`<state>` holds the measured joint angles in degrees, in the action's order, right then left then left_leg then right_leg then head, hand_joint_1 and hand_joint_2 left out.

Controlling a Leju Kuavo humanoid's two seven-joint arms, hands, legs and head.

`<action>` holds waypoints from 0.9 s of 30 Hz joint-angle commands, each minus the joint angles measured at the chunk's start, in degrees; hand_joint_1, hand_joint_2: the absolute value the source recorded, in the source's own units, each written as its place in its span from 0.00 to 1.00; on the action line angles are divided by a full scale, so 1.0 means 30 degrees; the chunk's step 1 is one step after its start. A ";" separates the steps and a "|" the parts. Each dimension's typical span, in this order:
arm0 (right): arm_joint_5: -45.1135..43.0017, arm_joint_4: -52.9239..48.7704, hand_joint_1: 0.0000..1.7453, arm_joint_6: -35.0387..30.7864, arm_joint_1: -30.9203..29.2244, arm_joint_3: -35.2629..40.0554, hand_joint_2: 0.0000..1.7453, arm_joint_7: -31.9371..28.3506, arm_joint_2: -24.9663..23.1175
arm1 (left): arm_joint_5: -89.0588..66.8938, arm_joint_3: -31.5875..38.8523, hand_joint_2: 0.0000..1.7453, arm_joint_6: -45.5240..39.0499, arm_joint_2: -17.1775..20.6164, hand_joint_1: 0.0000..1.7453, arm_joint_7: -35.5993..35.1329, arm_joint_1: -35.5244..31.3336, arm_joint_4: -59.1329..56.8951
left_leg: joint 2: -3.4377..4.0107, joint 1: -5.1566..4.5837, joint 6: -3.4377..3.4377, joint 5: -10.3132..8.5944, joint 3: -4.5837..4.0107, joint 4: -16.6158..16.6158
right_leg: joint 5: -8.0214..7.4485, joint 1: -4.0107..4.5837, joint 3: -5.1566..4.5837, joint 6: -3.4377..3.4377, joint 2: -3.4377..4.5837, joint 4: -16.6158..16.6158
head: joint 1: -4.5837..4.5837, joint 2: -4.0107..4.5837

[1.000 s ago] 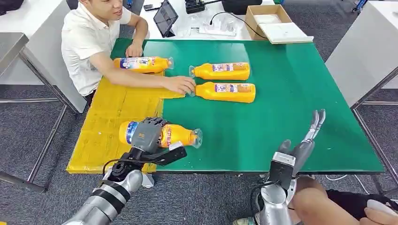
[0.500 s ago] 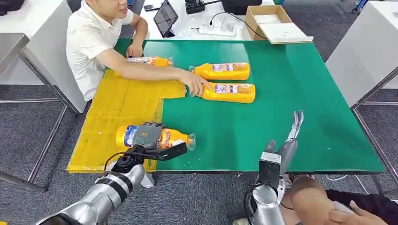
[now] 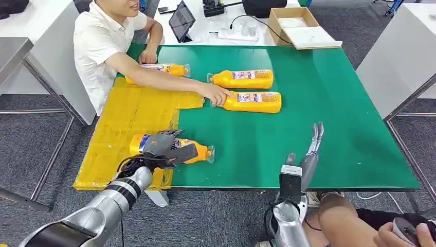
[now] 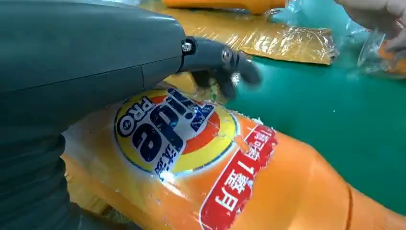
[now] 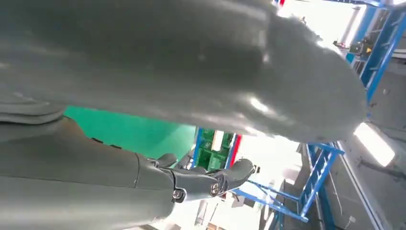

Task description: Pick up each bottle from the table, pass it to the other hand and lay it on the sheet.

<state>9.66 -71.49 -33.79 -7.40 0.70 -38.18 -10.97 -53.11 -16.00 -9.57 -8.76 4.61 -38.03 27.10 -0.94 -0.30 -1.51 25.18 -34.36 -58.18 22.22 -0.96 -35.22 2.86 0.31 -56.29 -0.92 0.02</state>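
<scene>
An orange bottle [image 3: 198, 151] with a blue and yellow label [image 4: 167, 129] lies on its side across the right edge of the yellow sheet [image 3: 123, 123], cap end over the green table [image 3: 308, 87]. My left hand [image 3: 162, 146] is letting go of it, fingers [image 4: 225, 62] over the far side and thumb across the near side. My right hand [image 3: 307, 157] stands open at the table's front edge, fingers straight, holding nothing. Two more orange bottles [image 3: 241, 78] [image 3: 254, 101] lie mid-table. A third [image 3: 164, 68] lies at the sheet's far end, partly hidden by a person's arm.
A person in a white shirt [image 3: 100, 46] sits at the far left, one hand [image 3: 218, 94] on the cap end of the nearer mid-table bottle. A cardboard box [image 3: 301, 23], a tablet and cables lie behind the table. Someone's knee [image 3: 339, 221] is beside my right arm.
My left hand has carried the bottle left and down onto the sheet's edge. My right hand has drawn back and left. The person's hand has reached right to the mid-table bottle.
</scene>
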 commanded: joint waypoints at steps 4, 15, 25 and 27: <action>-0.0851 0.1774 0.00 -0.0109 -0.0573 0.0954 0.00 -0.0605 0.0840 | 0.6667 0.3661 1.00 0.6790 0.0315 0.00 0.6036 0.1189 -0.0071 | 0.0051 0.0011 0.0028 0.0019 0.0119 0.0049 | 0.0001 0.0016 0.0107 -0.0035 0.0045 0.0054 | -0.0007 0.0000; -0.0899 0.1231 0.00 -0.0233 -0.0094 0.1212 0.00 -0.0605 0.1036 | 0.8732 0.2471 1.00 0.2627 -0.0328 0.00 0.9821 0.4508 0.7487 | -0.0015 0.0011 0.0026 0.0028 0.0072 0.0016 | 0.0026 0.0017 0.0081 -0.0033 -0.0011 0.0024 | -0.0015 0.0000; -0.0695 0.1475 0.00 -0.0420 -0.0075 0.1855 0.00 -0.0605 0.0777 | 1.5483 0.0920 1.00 0.2104 -0.1216 0.00 1.1795 0.8322 1.7253 | -0.0009 0.0018 0.0025 0.0036 -0.0041 -0.0009 | 0.0026 0.0022 -0.0030 -0.0021 0.0001 0.0011 | 0.0000 0.0000; -0.0611 0.1552 0.00 -0.0468 -0.0045 0.2122 0.00 -0.0605 0.0827 | 1.6904 0.0480 1.00 0.2141 -0.1155 0.00 1.1753 0.8700 1.8380 | 0.0004 0.0019 0.0031 0.0060 -0.0013 -0.0008 | 0.0044 0.0026 -0.0010 -0.0037 0.0006 0.0009 | -0.0007 0.0000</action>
<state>7.65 -69.88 -34.47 -6.64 4.11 -38.18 -8.94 -7.96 -10.10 -2.86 -12.02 38.18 -17.25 65.03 -1.10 -0.32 -1.52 25.24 -34.61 -58.17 22.27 -0.97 -35.42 2.87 0.26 -56.27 -0.94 0.02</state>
